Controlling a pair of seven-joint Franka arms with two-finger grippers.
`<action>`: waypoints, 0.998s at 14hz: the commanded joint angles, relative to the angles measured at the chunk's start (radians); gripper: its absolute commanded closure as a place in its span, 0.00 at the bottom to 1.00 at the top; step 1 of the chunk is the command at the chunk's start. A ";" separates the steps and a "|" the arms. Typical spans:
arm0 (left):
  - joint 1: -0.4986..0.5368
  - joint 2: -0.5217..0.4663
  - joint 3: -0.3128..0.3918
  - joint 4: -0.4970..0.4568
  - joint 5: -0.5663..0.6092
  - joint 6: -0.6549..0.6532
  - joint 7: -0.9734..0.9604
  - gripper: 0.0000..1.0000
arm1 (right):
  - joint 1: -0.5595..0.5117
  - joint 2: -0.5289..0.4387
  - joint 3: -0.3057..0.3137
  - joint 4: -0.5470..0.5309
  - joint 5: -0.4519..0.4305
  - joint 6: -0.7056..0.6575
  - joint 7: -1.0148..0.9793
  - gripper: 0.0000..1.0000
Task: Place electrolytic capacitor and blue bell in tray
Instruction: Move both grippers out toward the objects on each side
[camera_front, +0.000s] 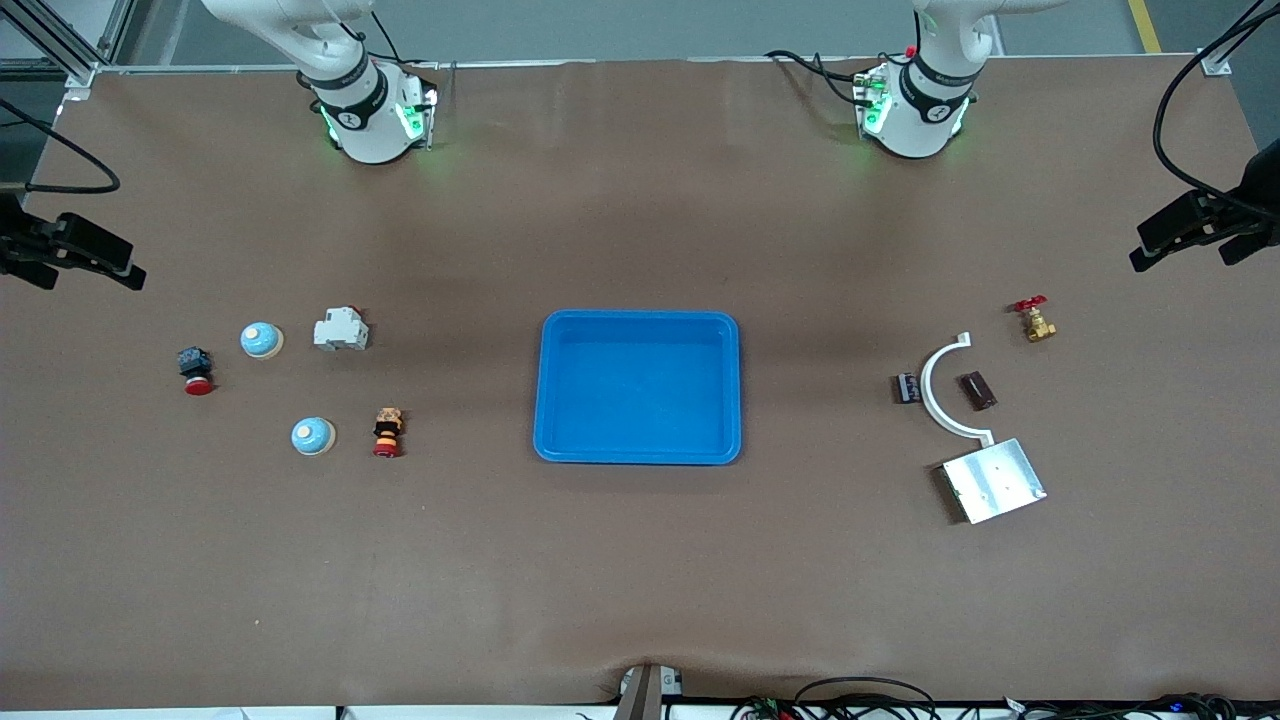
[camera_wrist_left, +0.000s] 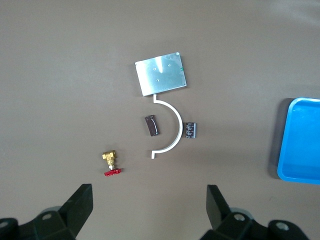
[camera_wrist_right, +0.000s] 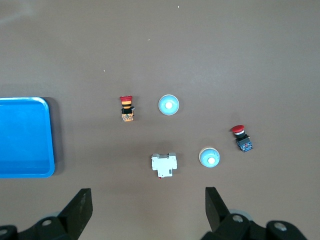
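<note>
Finding the tray empty at mid-surface, we are judging the first pickup pending: left gripper and right gripper, jaws wide, are hovering over the electrolytic capacitor and two blue bells respectively.

White printed markings on the capacitor.
</note>
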 joint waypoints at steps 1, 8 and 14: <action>0.009 -0.003 -0.009 0.007 0.018 -0.013 0.010 0.00 | 0.000 -0.006 0.007 -0.012 -0.004 0.012 0.013 0.00; 0.007 0.106 -0.004 0.070 0.012 -0.011 -0.004 0.00 | -0.100 -0.006 0.112 -0.012 -0.002 0.019 0.013 0.00; 0.015 0.334 -0.001 0.076 0.015 0.101 -0.009 0.00 | -0.103 -0.006 0.111 -0.014 -0.005 0.022 0.013 0.00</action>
